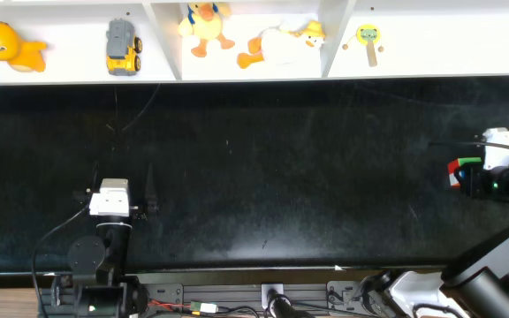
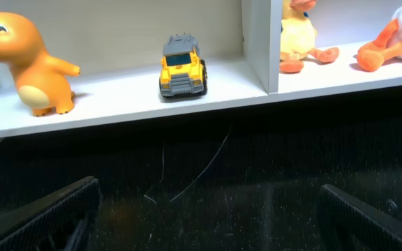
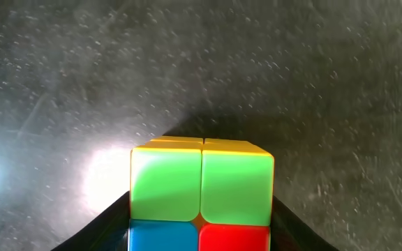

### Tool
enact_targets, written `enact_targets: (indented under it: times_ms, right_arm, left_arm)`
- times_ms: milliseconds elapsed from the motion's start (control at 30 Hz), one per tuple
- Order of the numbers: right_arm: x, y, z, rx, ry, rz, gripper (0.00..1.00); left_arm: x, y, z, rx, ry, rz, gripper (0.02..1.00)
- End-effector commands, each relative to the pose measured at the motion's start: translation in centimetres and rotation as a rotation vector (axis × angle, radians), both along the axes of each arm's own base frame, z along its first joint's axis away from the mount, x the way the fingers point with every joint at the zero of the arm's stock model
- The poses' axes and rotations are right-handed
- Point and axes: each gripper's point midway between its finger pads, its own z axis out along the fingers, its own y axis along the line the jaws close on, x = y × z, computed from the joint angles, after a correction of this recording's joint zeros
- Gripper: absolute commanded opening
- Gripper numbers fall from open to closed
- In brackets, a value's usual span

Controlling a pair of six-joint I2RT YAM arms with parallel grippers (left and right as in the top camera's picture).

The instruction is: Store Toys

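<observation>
A colour cube [image 3: 201, 188] with green, blue, red and yellow faces sits between the fingers of my right gripper [image 3: 201, 226], which is shut on it just above the black mat. From above, the cube [image 1: 455, 170] and right gripper [image 1: 468, 177] are at the far right of the mat. My left gripper [image 2: 208, 219] is open with nothing in it, high over the mat at the front left, facing the shelf. The left arm's wrist [image 1: 110, 198] is near the front left.
A white shelf [image 1: 254, 71] with dividers runs along the back. It holds an orange dinosaur [image 1: 11, 46], a yellow truck [image 1: 122, 46], a yellow duck plush [image 1: 206, 25], a white duck plush [image 1: 283, 44] and a small wooden toy [image 1: 368, 40]. The black mat [image 1: 281, 168] spans the middle.
</observation>
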Motion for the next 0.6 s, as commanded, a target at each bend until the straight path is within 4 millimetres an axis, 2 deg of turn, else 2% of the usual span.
enact_targets:
  times_ms: [33, 200, 367, 467, 600]
  right_arm:
    - [1.6, 1.0, 3.0, -0.044, -0.074, 0.019, 0.297]
    - [5.1, 1.6, 6.7, -0.088, -0.154, 0.05, 0.299]
    - [9.5, 2.3, 11.7, -0.146, -0.264, 0.1, 0.301]
    - [12.1, 2.4, 13.1, -0.148, -0.3, 0.109, 0.299]
    - [15.2, 2.7, 13.8, -0.127, -0.32, 0.113, 0.297]
  left_arm:
    - [-0.1, -0.3, 0.1, -0.008, -0.006, -0.012, 0.998]
    - [-0.1, -0.3, 0.1, -0.008, -0.006, -0.012, 0.998]
    - [-0.1, -0.2, 0.1, -0.008, -0.006, -0.012, 0.998]
    - [-0.1, -0.3, 0.1, -0.008, -0.006, -0.012, 0.998]
    - [-0.1, -0.3, 0.1, -0.008, -0.006, -0.012, 0.998]
